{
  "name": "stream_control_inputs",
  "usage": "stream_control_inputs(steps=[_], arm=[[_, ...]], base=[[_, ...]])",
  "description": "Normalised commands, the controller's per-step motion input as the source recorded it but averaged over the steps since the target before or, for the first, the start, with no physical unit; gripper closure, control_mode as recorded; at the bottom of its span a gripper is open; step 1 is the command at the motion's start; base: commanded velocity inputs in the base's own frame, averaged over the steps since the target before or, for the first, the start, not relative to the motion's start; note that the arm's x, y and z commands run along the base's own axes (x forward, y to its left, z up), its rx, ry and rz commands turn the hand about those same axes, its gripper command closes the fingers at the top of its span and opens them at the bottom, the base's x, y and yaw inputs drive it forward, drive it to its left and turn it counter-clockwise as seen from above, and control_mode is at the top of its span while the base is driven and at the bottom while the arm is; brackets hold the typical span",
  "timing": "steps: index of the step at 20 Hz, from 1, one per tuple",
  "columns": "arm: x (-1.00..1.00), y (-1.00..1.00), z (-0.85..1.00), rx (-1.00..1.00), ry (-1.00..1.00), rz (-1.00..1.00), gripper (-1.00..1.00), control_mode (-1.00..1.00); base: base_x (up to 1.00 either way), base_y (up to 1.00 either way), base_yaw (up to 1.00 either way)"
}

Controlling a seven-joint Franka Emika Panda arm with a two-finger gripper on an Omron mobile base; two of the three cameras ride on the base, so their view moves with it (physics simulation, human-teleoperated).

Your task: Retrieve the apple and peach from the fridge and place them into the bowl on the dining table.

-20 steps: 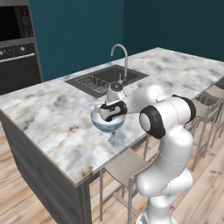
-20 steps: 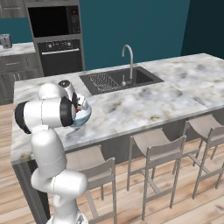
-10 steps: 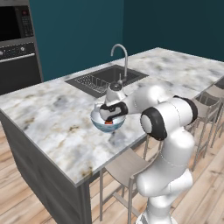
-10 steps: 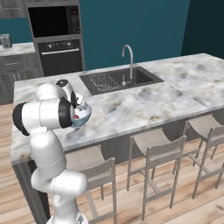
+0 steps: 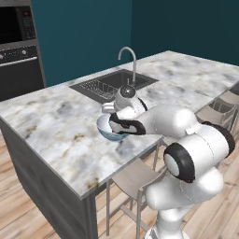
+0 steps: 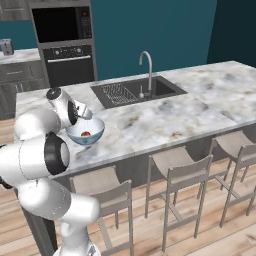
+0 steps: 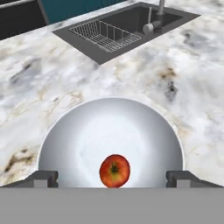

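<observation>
Left base view: the dining table (image 5: 56,126) is a veined marble slab running from 8 o'clock up to 2 o'clock, with a sink (image 5: 112,83) and a curved tap (image 5: 128,56) set in its far side. Teal walls stand behind, and a dark oven (image 5: 18,51) sits at 10 o'clock. The bowl (image 5: 106,128) rests on the marble near the front edge, just left of centre; the white arm covers its right half. A stool (image 5: 135,179) stands under the edge at 6 o'clock. The marble to the left of the bowl is bare.

Right base view: the bowl (image 6: 86,131) sits at 9 o'clock close to the table's near edge (image 6: 165,125), and the apple (image 6: 86,133) is a small red spot inside it. The gripper (image 6: 82,114) hangs over the bowl's back rim, partly masked by the arm. Three stools (image 6: 175,170) line the front. The wooden floor is open at 4 o'clock.

Hand view: the apple (image 7: 114,170) lies loose on the bowl's floor (image 7: 109,131) at 6 o'clock. The two fingertips (image 7: 43,178) stand far apart at 7 and 5 o'clock, touching nothing. The bowl's near rim is cut off by the bottom edge. The sink rack (image 7: 105,35) lies at 12 o'clock.
</observation>
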Motion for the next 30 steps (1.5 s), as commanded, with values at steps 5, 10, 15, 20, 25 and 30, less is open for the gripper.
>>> stream_control_inputs(steps=[5, 10, 15, 20, 25, 30], arm=[[-0.92, -0.17, 1.00, 0.00, -0.22, 0.00, -1.00, -1.00], [-1.00, -0.29, 1.00, 0.00, -0.08, 0.00, -1.00, -1.00], [-1.00, -0.21, 1.00, 0.00, 0.00, 0.03, -1.00, -1.00], [-1.00, -0.16, 0.88, 0.00, 0.04, 0.09, -1.00, -1.00], [-1.00, -0.15, 0.38, 0.00, 0.08, 0.13, -1.00, -1.00], [-0.97, -0.24, 0.00, 0.00, 0.15, 0.14, -1.00, -1.00]], base=[[0.00, 0.00, 0.00], [0.00, 0.00, 0.00], [0.00, 0.00, 0.00], [0.00, 0.00, 0.00], [0.00, 0.00, 0.00], [0.00, 0.00, 0.00]])
